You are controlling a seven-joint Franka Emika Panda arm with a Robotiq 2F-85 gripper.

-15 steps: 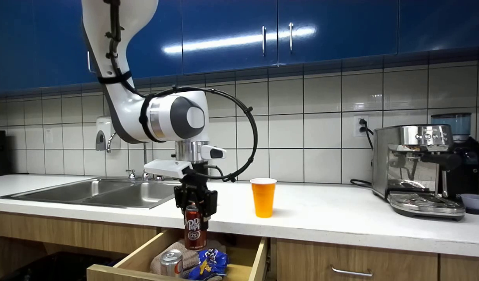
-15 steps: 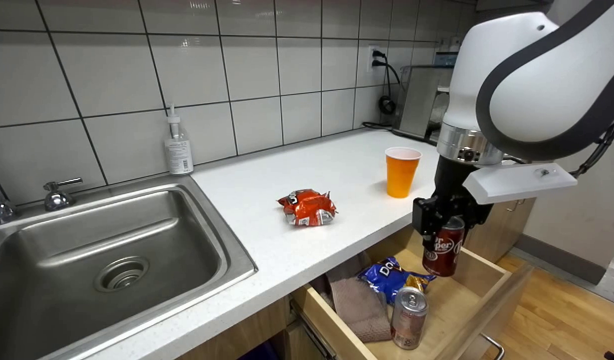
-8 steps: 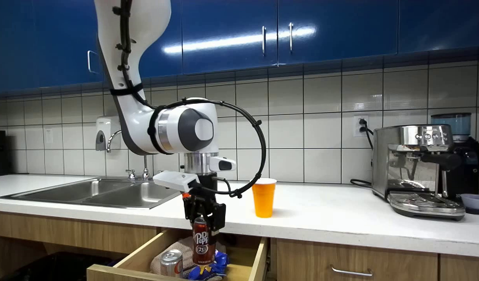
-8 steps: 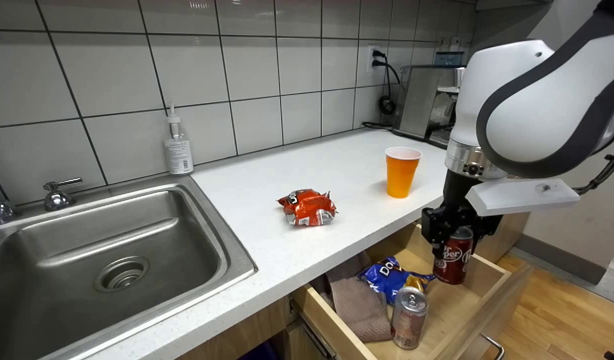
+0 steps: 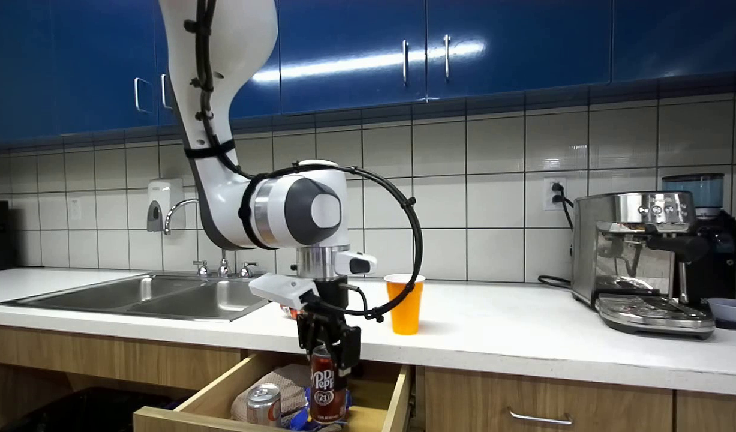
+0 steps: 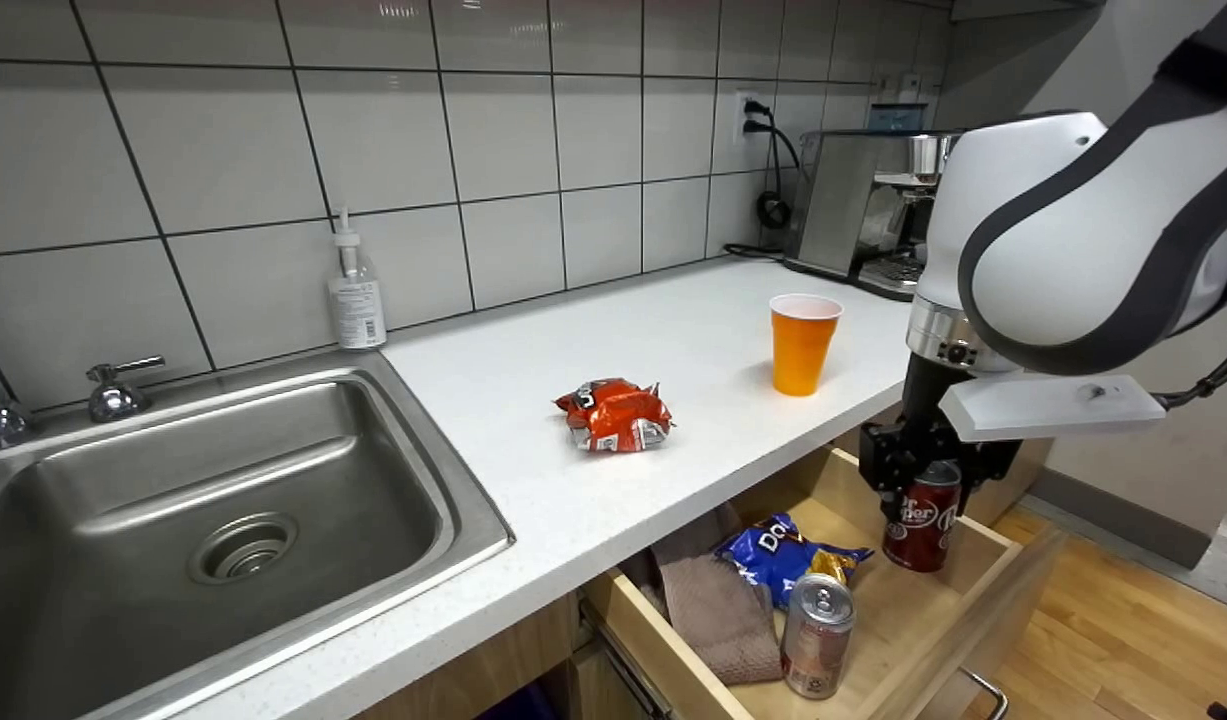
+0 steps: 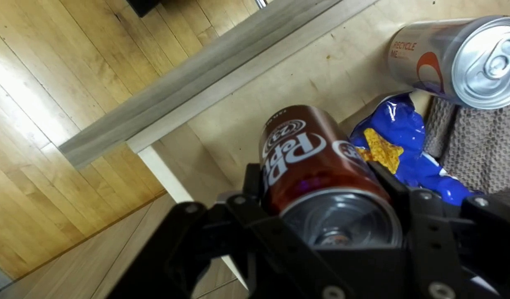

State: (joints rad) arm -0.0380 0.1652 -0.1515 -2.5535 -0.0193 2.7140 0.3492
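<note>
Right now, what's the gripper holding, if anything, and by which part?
The gripper holds a dark red Dr Pepper can by opposite sides of its upper half.

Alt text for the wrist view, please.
A black claw grips a dark red Dr Pepper can over an open wooden drawer. The drawer holds a silver can, a blue chip bag and a gray-brown cloth; wood flooring shows outside it.
</note>
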